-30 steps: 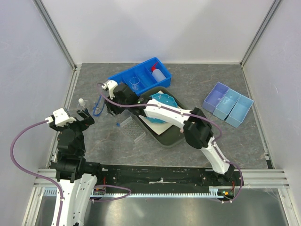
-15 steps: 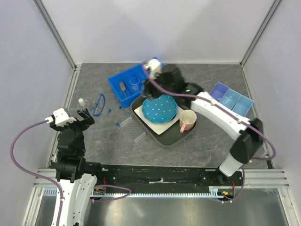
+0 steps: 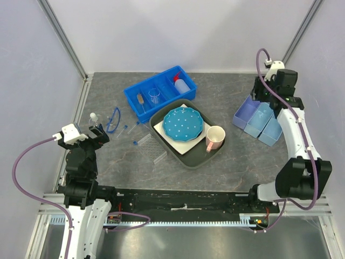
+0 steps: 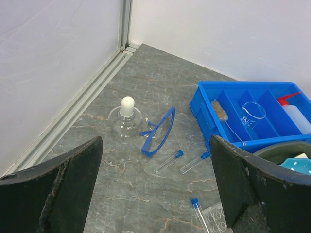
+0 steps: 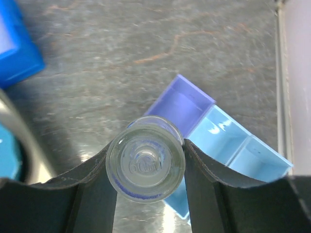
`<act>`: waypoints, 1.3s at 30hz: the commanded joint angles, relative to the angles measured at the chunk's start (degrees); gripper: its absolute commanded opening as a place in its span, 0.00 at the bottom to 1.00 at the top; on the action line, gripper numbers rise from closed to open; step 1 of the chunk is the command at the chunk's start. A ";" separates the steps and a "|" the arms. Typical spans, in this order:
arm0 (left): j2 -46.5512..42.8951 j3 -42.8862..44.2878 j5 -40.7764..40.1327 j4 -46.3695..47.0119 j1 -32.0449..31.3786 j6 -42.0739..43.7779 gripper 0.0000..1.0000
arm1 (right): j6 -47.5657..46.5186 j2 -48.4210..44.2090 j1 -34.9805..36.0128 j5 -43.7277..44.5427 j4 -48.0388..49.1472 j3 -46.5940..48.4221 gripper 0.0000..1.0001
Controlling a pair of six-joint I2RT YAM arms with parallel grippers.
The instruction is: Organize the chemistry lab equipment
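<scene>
The right gripper, clamped on a clear beaker, hangs over the purple bin at three o'clock from the dark tray, so I judge that lowering and releasing come next; the left gripper is wide open.

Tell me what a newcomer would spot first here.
At far right, the right gripper clamps a small clear glass vessel, seen end-on, above the row of purple and light-blue open bins. At centre, a blue white-dotted plate and a pink mug sit in a dark tray. Left of it, blue goggles, a white-capped clear flask and blue-capped vials lie loose on the grey table.
</scene>
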 commanded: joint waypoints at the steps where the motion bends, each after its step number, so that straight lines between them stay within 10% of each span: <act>1: 0.03 -0.27 0.79 2.90 0.27 0.93 0.96 | -3.10 4.94 -4.42 -3.61 1.49 1.19 0.29; 23: 1.17 -0.18 1.23 2.90 0.18 0.93 0.96 | -11.71 26.14 -5.31 -9.76 6.24 3.74 0.38; 39: 4.16 0.43 3.51 2.11 0.18 0.85 0.96 | -19.80 30.19 -5.31 -9.68 -0.96 9.97 0.75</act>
